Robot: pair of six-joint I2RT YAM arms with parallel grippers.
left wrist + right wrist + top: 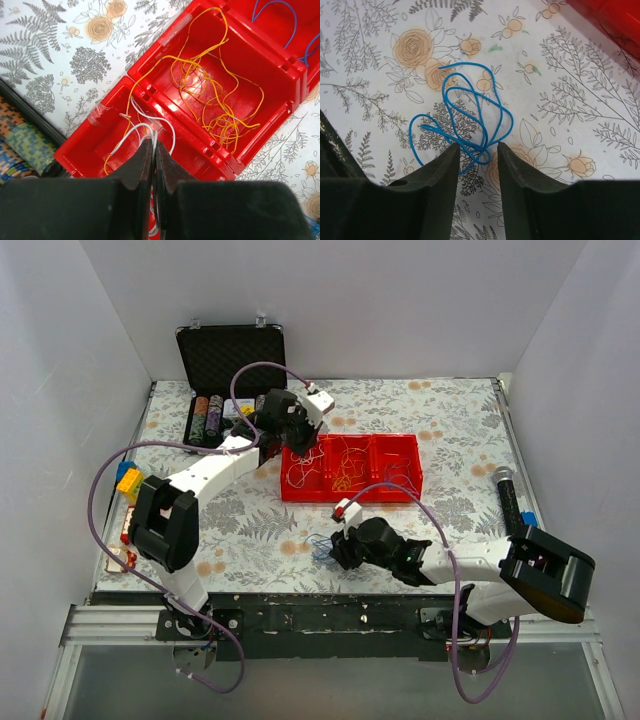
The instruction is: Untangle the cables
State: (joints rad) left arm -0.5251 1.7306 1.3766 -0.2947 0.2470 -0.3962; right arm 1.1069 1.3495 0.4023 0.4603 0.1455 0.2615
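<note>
A red compartment tray (pixel 413 447) holds thin cables. In the left wrist view its near compartment (pixel 85 145) holds white cable (pixel 134 129) and some orange strands; the middle one holds a tangle of yellow-orange cable (pixel 210 95); blue cable (pixel 280 5) shows in the far one. My left gripper (pixel 152 145) is shut on the white cable, just above the near compartment. It is at the tray's left end in the top view (pixel 291 445). My right gripper (pixel 477 150) is open on the tablecloth. A loose blue cable (pixel 465 115) lies looped there, its near loops between the fingertips. It shows in the top view (pixel 318 545).
An open black case (pixel 230 350) with striped chips stands at the back left. Yellow and blue blocks (pixel 130 480) lie at the left edge. A black cylinder (pixel 507 500) lies at the right. The table has a floral cloth (pixel 250 530).
</note>
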